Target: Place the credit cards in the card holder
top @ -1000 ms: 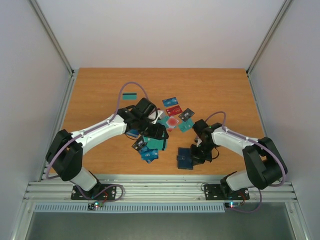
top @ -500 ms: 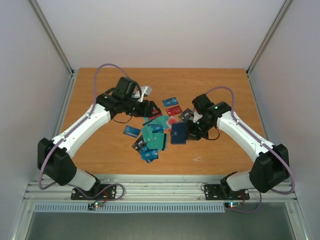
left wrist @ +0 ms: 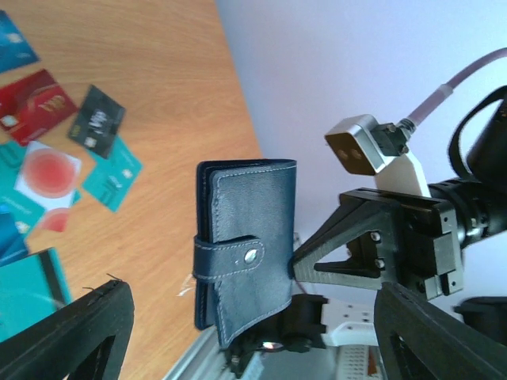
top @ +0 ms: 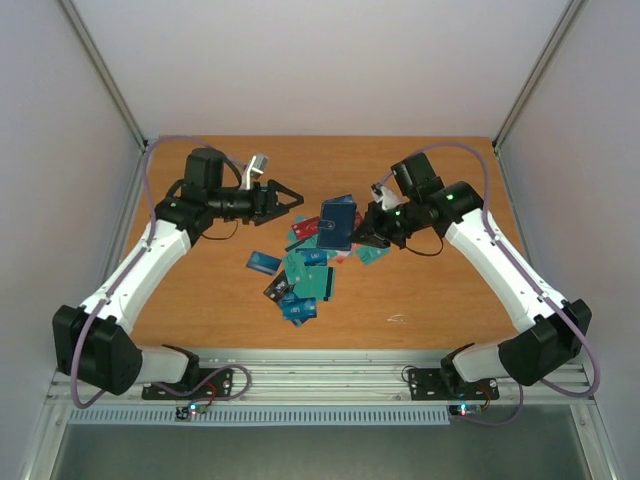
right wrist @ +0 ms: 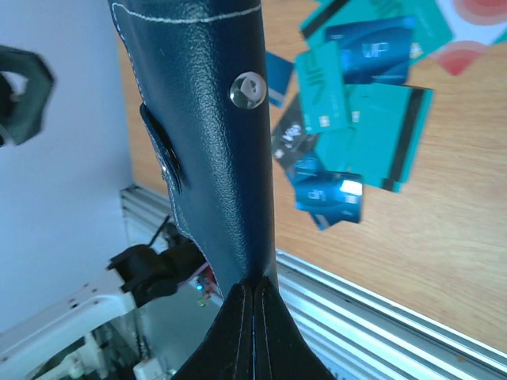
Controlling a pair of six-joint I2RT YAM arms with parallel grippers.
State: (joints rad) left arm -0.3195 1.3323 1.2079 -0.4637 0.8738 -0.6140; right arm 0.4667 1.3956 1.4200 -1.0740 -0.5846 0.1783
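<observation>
Above an orange wooden surface (top: 450,300) strewn with teal, blue and red plastic credit cards (top: 305,272), right jaws clamp the clasped navy leather card holder (top: 337,222) mid-frame; left jaws, apart, must likely unsnap it next.

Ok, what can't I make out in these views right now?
- Card holder contents: left wrist view, it is closed, so the inside is hidden.
- Credit cards count: top view, they overlap and are small.
- Right hand grip: top view, too small and dark against the holder.
</observation>
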